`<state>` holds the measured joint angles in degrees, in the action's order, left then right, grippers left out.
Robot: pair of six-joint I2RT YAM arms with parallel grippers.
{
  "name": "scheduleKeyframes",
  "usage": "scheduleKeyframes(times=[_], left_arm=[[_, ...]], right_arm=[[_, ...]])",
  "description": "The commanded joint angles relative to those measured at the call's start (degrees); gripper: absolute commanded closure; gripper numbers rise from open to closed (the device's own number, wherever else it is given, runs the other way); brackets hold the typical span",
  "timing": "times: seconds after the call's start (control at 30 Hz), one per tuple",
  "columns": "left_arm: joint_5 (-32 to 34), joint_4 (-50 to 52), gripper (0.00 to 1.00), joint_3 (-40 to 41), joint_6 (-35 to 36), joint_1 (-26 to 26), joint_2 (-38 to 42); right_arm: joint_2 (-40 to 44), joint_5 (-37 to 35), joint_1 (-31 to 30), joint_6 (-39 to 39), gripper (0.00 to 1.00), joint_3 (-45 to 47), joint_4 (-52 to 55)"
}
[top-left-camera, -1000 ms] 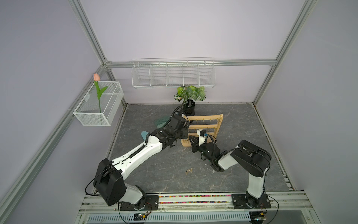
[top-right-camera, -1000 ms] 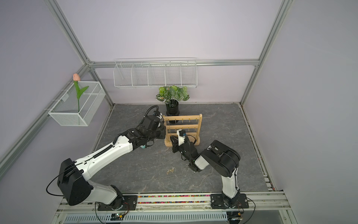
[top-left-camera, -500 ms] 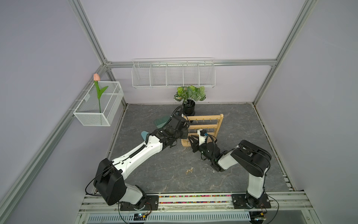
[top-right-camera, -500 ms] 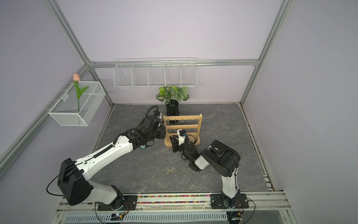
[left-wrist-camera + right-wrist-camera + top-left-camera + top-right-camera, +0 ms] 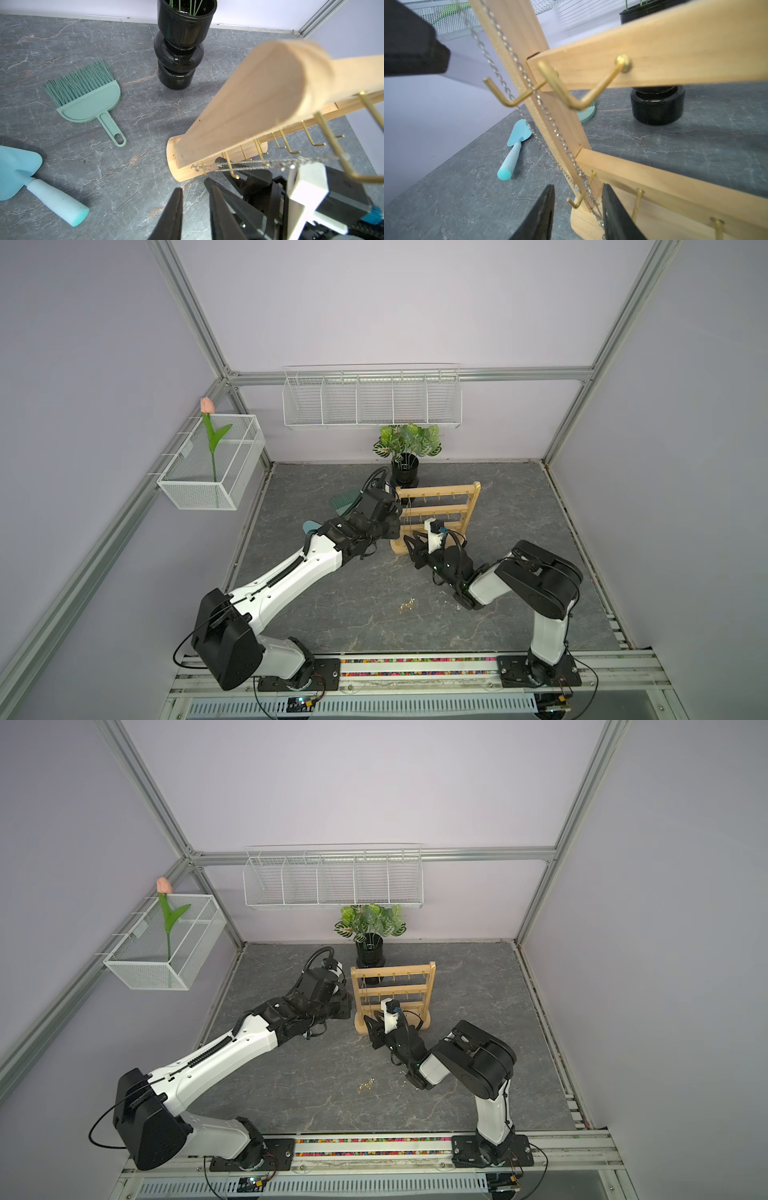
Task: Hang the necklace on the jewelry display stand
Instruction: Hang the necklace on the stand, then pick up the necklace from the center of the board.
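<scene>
Nearest to my base, a small cluster of gold pieces (image 5: pixel 407 605) lay on the grey desk (image 5: pixel 332 630), with a few silvery bits near it. They were too small for me to tell what they were.

Beyond them, my right end effector (image 5: pixel 578 187) sat low at the foot of the stand (image 5: pixel 440 490). Its fingers were spread and pinched nothing. The necklace (image 5: pixel 557 134), a thin silver chain, ran down between them beside one upright and passed close to the lowest hook (image 5: pixel 576 202). I could not tell whether it touched a finger. My left end effector (image 5: pixel 193 186) was just beside the same end of the stand. Its fingers were a little apart and also empty.

In both top views the chain hung from the upper row of hooks and down the front of the stand, so I judged that the hanging was almost done and that the step in hand was the letting go. The next move would call for drawing both arms back slowly and straight, so that no finger catches the chain or a hook and pulls the light stand over.

Farther off lay a blue trowel (image 5: pixel 18 164) and a green brush (image 5: pixel 87 99). Behind the stand was a black vase (image 5: pixel 180 52), and on the walls were white wire baskets (image 5: pixel 370 398).
</scene>
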<state>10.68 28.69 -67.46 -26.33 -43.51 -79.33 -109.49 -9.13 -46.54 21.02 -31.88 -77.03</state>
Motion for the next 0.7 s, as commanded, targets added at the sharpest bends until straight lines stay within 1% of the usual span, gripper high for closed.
scheduleKeyframes(times=[0.0,0.33,0.5,0.57,0.63,0.67], left_arm=[[1.3,1.2,0.74,0.9,-1.3,-0.2,1.7],[2.3,3.1,0.74,1.1,-1.5,-0.3,3.7],[2.8,3.8,0.74,1.3,-1.7,-0.5,4.5],[2.9,4.6,0.74,1.4,-1.7,-0.8,4.8],[3.4,6.1,0.74,1.7,-1.8,-1.5,5.0],[3.6,7.2,0.74,2.0,-2.2,-2.2,5.2]], right_arm=[[3.1,-1.5,0.4,0.0,0.56,1.6,-2.6],[10.9,-1.3,0.2,-2.4,0.48,4.3,1.0],[14.7,-1.3,0.0,-3.2,0.48,6.0,3.6],[17.6,-1.7,-0.1,-3.5,0.47,7.2,6.2],[22.3,-2.4,0.0,-3.3,0.47,8.4,12.0],[25.6,-3.0,-0.1,-2.9,0.46,8.7,16.7]])
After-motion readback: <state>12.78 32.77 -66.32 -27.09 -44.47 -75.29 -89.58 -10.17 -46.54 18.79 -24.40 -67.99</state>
